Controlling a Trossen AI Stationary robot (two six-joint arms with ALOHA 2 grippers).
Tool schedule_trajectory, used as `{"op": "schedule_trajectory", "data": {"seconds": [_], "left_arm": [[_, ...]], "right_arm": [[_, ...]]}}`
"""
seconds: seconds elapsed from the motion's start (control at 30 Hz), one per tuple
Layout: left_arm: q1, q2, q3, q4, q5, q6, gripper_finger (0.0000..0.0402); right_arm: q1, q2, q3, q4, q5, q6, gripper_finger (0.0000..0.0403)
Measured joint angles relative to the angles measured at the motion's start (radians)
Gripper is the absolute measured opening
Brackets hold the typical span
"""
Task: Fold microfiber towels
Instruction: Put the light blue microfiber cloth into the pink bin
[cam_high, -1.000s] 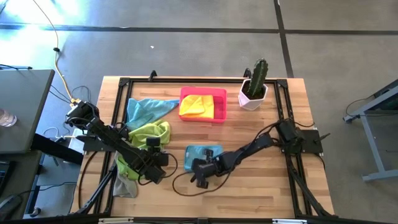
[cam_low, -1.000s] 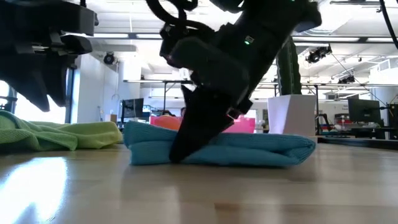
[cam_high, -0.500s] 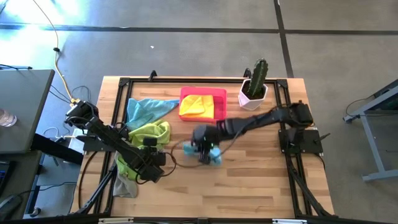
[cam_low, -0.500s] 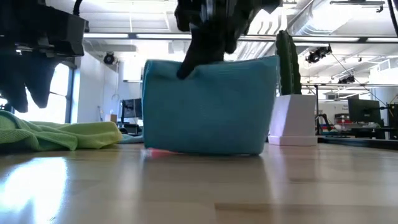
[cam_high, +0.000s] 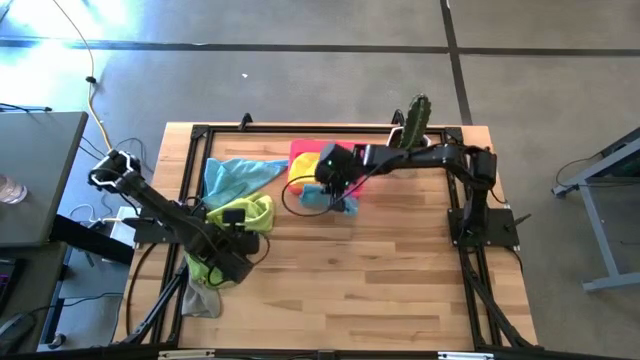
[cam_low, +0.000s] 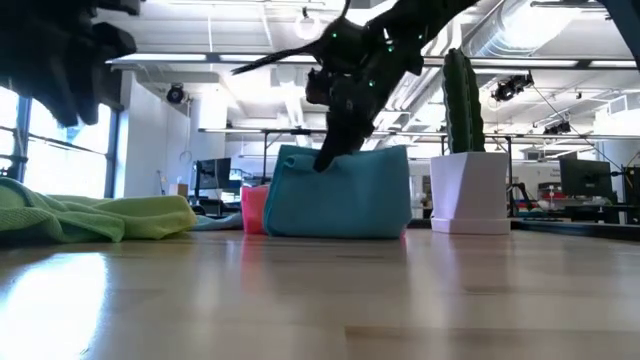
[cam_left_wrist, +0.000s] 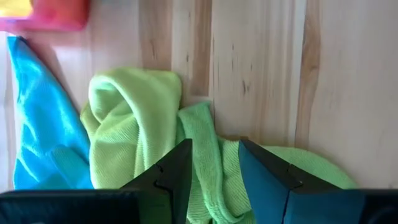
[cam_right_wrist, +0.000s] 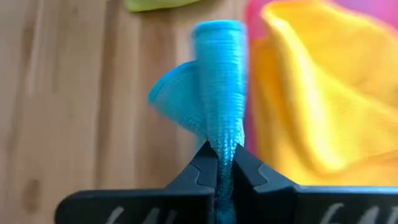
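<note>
A folded light blue towel (cam_low: 340, 200) hangs from my right gripper (cam_low: 322, 165), which is shut on it at the near edge of the pink tray (cam_high: 300, 147). A yellow towel (cam_high: 308, 172) lies in that tray. My left gripper (cam_left_wrist: 211, 165) stands open above the crumpled lime green towels (cam_high: 245, 212), with nothing between its fingers. A second light blue towel (cam_high: 235, 175) lies spread at the far left, and a grey towel (cam_high: 200, 300) lies at the near left edge. My right gripper pinches the folded towel's upper edge (cam_right_wrist: 222, 146) between its two fingers, several layers together. The fingers come from above, slanting down. The towel hangs below them as a flat panel. I cannot tell whether its lower edge (cam_low: 340, 234) touches the table.
A cactus in a white pot (cam_high: 408, 150) stands at the far right, close to my right arm. Bare wood fills the table's middle and near right (cam_high: 400, 280). Black frame rails run along the table's edges.
My right gripper has carried the folded blue towel up off the table's near middle and toward the far edge, as far as the pink tray. The towel, flat on the table before, now hangs from its upper edge. My left gripper has risen above the green towels.
</note>
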Motion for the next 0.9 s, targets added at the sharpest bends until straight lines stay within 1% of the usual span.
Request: {"op": "schedule_trajectory", "data": {"seconds": [0.1,0.27,0.4,0.53,0.67,0.73,0.9], "left_arm": [[0.021,-0.046,0.0,0.0,-0.009,0.0,0.0122],[0.058,-0.107,0.0,0.0,-0.041,0.0,0.0122],[0.088,-0.14,0.0,0.0,-0.056,0.001,0.0122],[0.112,-0.156,0.0,0.0,-0.056,0.002,0.0122],[0.129,-0.16,0.0,0.0,-0.056,0.038,0.0122],[0.137,-0.161,0.0,0.0,-0.056,0.052,0.0122],[0.151,-0.161,0.0,0.0,-0.056,0.056,0.0122]], "right_arm": [[-0.043,0.0,0.01,-0.012,-0.016,-0.076,0.0],[-0.094,0.008,0.069,-0.026,-0.02,-0.18,0.0],[-0.124,0.008,0.115,-0.028,-0.023,-0.229,0.0],[-0.146,0.036,0.128,-0.034,-0.024,-0.249,0.0],[-0.152,0.091,0.128,0.0,-0.005,-0.339,0.0],[-0.151,0.112,0.128,0.006,0.024,-0.384,0.0],[-0.158,0.117,0.127,0.015,0.053,-0.46,0.0]]}}
